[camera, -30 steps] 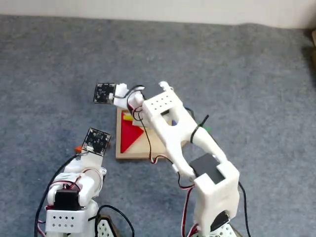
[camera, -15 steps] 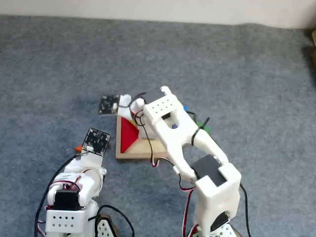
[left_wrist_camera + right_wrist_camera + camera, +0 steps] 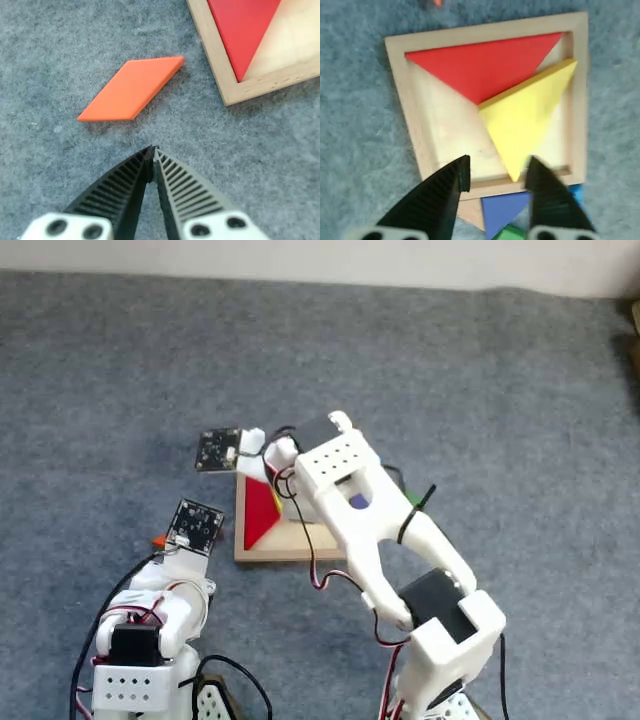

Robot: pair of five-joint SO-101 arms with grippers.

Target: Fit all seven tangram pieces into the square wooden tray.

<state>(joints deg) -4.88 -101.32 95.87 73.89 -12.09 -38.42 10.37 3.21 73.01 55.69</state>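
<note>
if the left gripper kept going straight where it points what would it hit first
Probably the orange piece, flat on the carpet just ahead of the left gripper. Depth is unclear, so it might touch carpet short of it.

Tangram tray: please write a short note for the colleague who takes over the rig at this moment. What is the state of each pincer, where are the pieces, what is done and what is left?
Left pincer: shut, empty, over the carpet near the orange parallelogram, which lies outside the tray.
Right pincer: open, empty, over the tray's rim.
Done: red triangle and yellow triangle are in the tray, touching. Whether the yellow one sits flat is unclear.
Left: the orange parallelogram, plus a blue piece and a green piece on the carpet beside the tray. Other pieces I cannot make out.
</note>
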